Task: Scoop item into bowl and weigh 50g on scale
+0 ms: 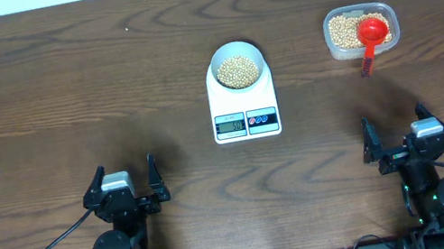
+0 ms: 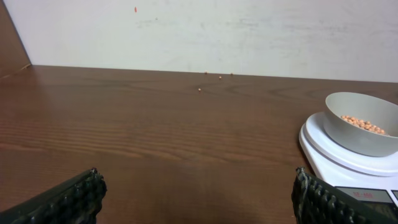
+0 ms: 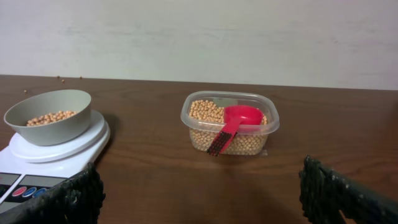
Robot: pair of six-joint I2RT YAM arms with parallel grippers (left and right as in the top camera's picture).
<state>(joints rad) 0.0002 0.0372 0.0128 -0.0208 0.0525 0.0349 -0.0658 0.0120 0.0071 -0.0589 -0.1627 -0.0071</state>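
The grey bowl (image 1: 238, 65) holds tan-yellow beans (image 1: 238, 70) and stands on the white scale (image 1: 244, 109), whose display and blue and red buttons face the front. The bowl also shows in the left wrist view (image 2: 360, 132) and the right wrist view (image 3: 50, 116). A clear container (image 1: 359, 31) of beans at the right holds a red scoop (image 1: 370, 34), handle over the front rim; it shows in the right wrist view (image 3: 229, 122). My left gripper (image 1: 122, 187) and right gripper (image 1: 405, 134) are open, empty, near the table's front edge.
A few stray beans (image 2: 217, 78) lie on the table near the far wall. The wall runs along the table's far edge. Cables run from both grippers' wrists at the front.
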